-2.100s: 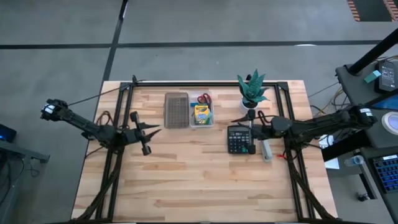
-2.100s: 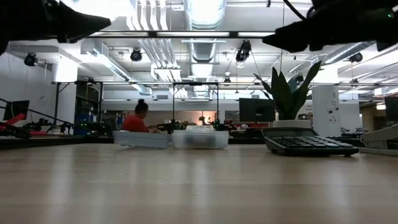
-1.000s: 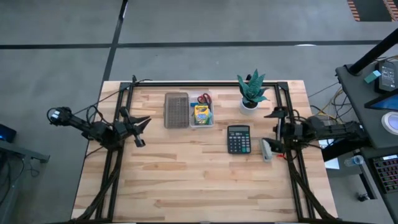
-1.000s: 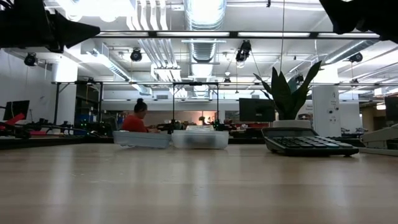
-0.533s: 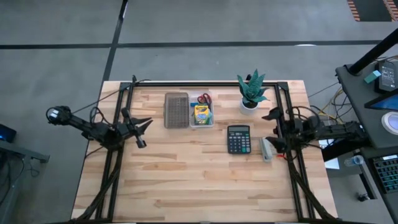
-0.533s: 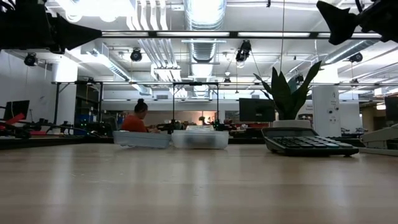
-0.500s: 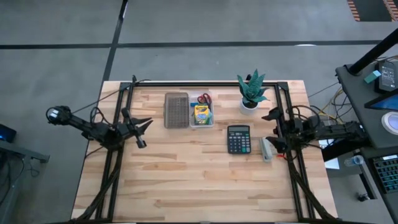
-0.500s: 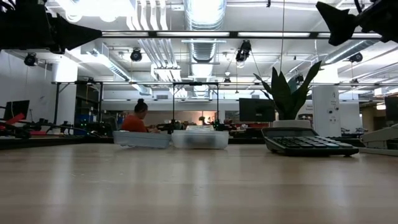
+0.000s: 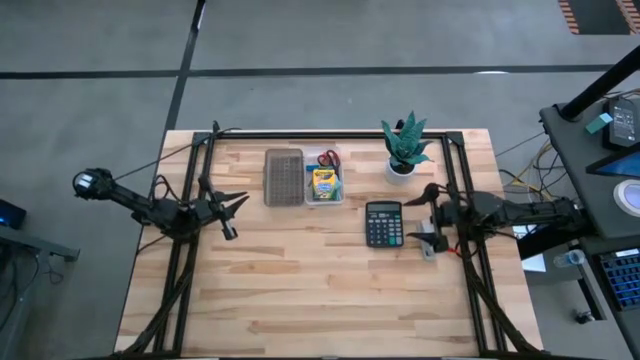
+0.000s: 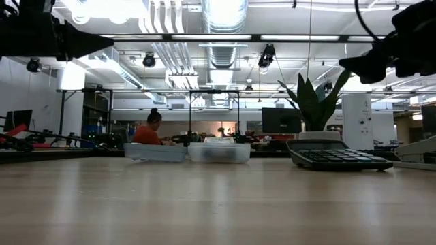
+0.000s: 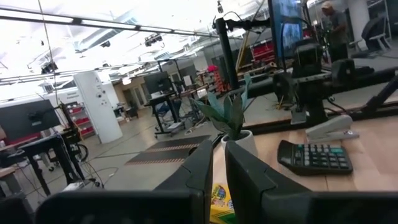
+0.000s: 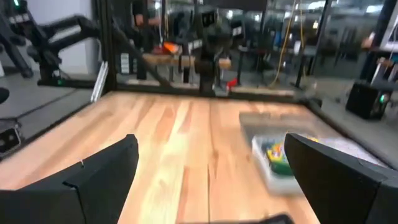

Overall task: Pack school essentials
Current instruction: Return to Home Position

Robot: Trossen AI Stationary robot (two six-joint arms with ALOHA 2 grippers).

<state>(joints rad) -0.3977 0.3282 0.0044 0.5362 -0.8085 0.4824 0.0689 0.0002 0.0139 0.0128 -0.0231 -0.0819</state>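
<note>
One crayon box and one scissors lie left of the plant; left jaws narrow, right jaws wide.

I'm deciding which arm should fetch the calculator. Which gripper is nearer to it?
The right. The right gripper hangs just beside the calculator, on its right edge. The left gripper sits far across the table, beyond the tray.
</note>
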